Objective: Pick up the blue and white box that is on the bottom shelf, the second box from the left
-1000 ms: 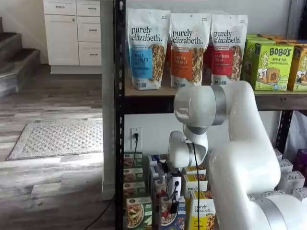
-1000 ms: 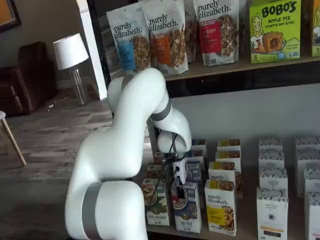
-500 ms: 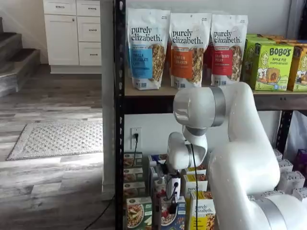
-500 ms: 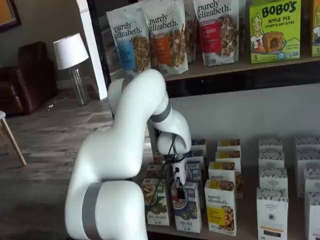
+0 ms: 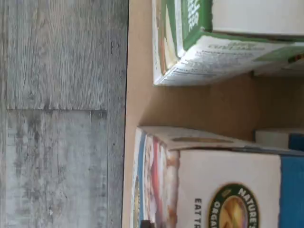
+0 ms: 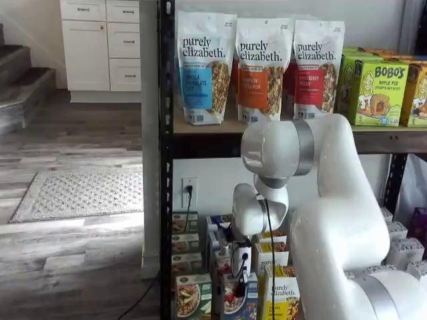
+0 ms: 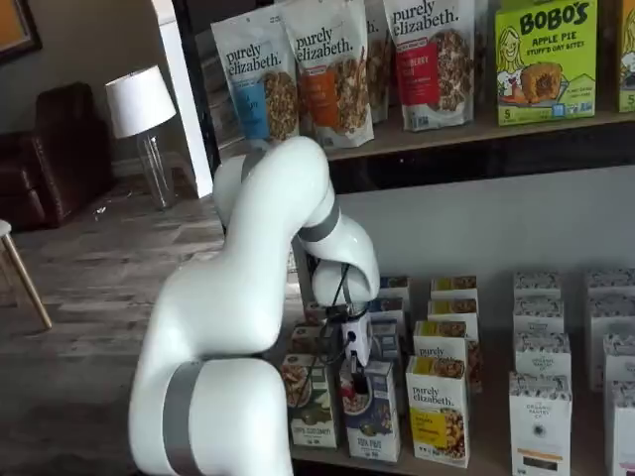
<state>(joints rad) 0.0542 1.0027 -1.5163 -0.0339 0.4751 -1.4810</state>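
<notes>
The blue and white box [image 7: 373, 409] stands at the front of the bottom shelf [image 7: 466, 466], between the green box [image 7: 311, 400] on its left and the yellow-and-white purely elizabeth box [image 7: 438, 412] on its right. To grip well, I'd say the fingers should straddle the box's top squarely and close evenly, without nudging either neighbour. The gripper [image 7: 354, 375] sits right at the box's top edge in both shelf views. Whether its fingers stand apart or are pinching the carton, I cannot tell.
</notes>
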